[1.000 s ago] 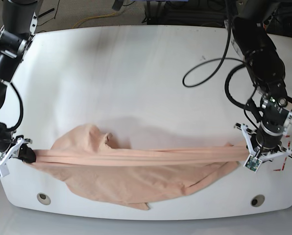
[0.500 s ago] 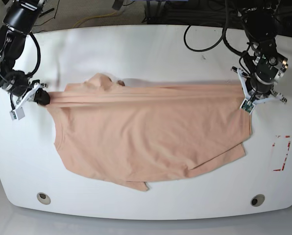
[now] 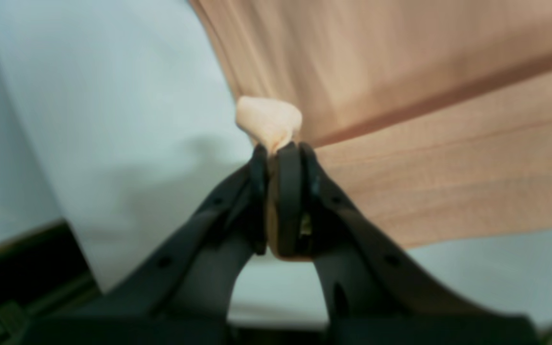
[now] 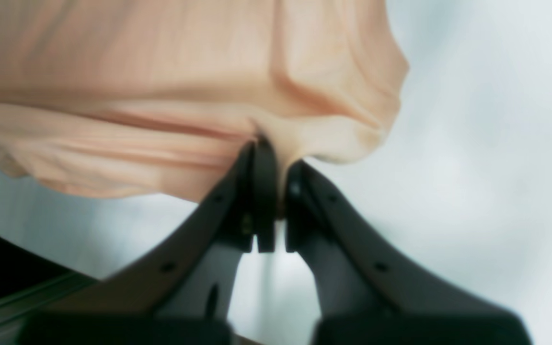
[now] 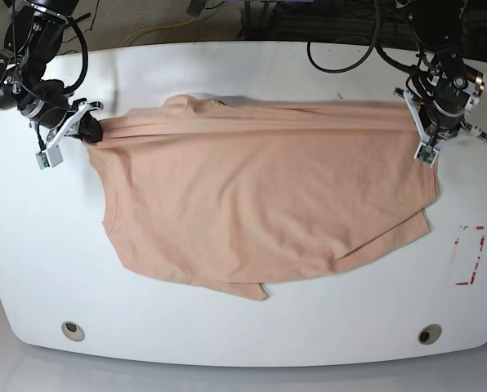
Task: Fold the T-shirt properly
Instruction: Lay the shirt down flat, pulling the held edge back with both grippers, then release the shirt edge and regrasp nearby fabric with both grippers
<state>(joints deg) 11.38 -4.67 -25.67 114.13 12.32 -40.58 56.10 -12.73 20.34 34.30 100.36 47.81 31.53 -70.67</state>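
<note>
Jaws of left gripper (image 3: 280, 158) and right gripper (image 4: 271, 153) pinched tight on opposite ends of the T-shirt (image 5: 260, 204); top edge stretched taut between them, body draped flat across the white table (image 5: 243, 343)

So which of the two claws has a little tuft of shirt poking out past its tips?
The left gripper: a pale nub of the T-shirt sticks out beyond its shut tips. At the right gripper the cloth just bunches, no tuft.

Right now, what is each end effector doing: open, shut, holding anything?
Left end effector: shut on the T-shirt, pinching a bunched bit of fabric.
Right end effector: shut on the T-shirt's other end.
</note>
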